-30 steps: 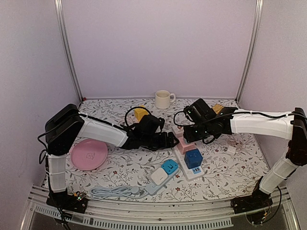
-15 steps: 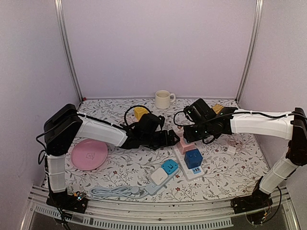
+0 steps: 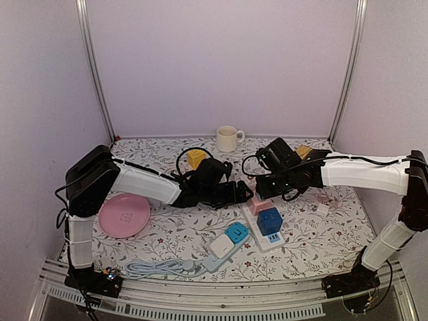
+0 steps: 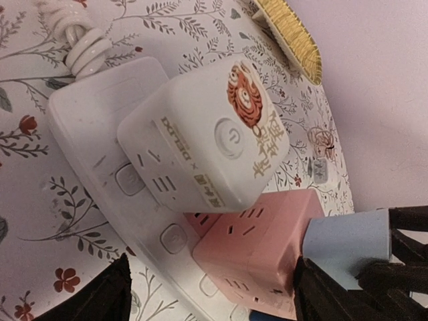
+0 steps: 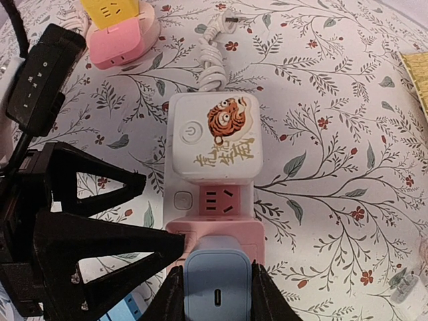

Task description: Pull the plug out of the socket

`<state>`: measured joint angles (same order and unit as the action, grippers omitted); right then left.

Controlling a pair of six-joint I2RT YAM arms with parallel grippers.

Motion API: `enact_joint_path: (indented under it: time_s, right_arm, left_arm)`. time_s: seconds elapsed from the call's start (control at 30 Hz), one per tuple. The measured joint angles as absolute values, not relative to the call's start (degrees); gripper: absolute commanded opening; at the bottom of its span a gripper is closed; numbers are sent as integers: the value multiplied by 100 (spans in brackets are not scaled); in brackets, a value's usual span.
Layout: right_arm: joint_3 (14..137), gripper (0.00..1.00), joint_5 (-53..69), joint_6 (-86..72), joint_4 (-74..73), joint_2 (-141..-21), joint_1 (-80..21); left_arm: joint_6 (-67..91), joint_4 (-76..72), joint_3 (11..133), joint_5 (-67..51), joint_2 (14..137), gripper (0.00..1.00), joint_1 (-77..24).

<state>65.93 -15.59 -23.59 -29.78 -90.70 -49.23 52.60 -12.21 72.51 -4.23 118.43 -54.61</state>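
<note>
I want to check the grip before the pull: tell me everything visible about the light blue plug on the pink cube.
The light blue plug is a small rounded block of smooth, matte-looking plastic with an oblong slot on its outer face. It sits plugged into the pink cube socket, no gap showing, on the white power strip next to the tiger-printed white cube. The right gripper is shut on it, a black finger against each side.

A: Which marks are legible?

B: Just ahead of my left gripper (image 4: 214, 289), the white cube (image 4: 214, 144): power symbol, tiger emblem and gold Chinese characters on top; side print, roughly "DELIXI".
</note>
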Motion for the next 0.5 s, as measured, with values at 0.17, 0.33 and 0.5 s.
enact_joint_path:
  time_s: [0.17,0.33,0.5]
  right_arm:
    - [6637,4,-1581,-2357,-3081,-9070,-4928]
    - [6794,4,-1586,-2314,-3393,-9072,-4947]
    - [6967,4,-1588,-2241,-3697,-9085,-4952]
  left_arm:
    - [5286,-1232,7314,-434,11907,83,-5463]
    - [5304,-1232,7314,-482,11917,83,-5478]
    - [5319,-1247,7314,-493,11920,84,-5500]
